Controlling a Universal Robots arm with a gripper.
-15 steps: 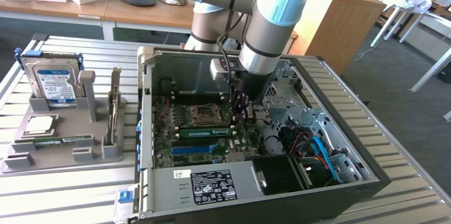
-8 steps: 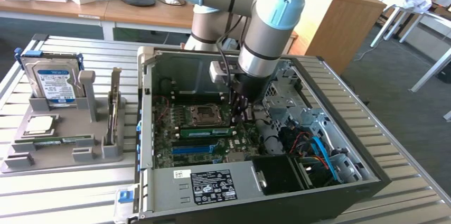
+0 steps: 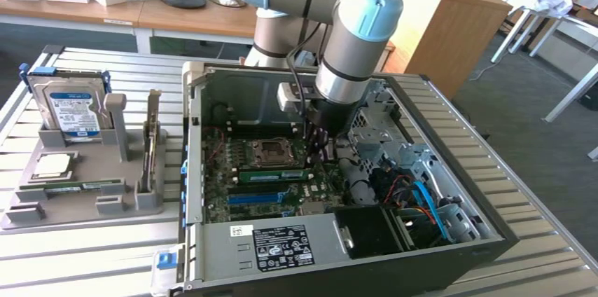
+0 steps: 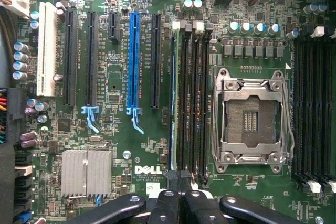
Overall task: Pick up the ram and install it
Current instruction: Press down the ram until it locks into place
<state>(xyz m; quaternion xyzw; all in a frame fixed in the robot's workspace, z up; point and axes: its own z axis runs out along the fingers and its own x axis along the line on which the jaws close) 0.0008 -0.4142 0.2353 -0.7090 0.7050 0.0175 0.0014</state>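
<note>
— Looking for the ram [image 3: 271,174] first: where is it sitting?

— It is standing on edge in a memory slot on the motherboard [image 3: 280,188], just on the near side of the empty processor socket [image 3: 273,150], running towards the exterior view's left and right. The bright blue slot [image 3: 257,197] is lying nearer again, apart from it.

— And the jaws?

— They are hanging over the ram's end on the exterior view's right, low inside the computer case [image 3: 201,171]. In the wrist view the links are drawn in close together, so the jaws are looking narrow and are carrying nothing. Whether they are touching the board's top edge, I cannot tell.

— So which step is this?

— I am judging it as the install itself, not the pick-up: the ram is already in its slot, and the arm [image 3: 351,52] is reaching down over it. I cannot tell if the strip is fully seated.

— What is that calling for?

— A straight downward press, I would say, kept on the thin top edge and evenly shared between both ends, so the board is not tilting in the slot.

— Anything around the case?

— On the bench [image 3: 94,262], to the exterior view's left, a grey holder [image 3: 56,213] is carrying a hard drive [image 3: 70,108], and another green strip [image 3: 80,186] is lying flat in it.
</note>
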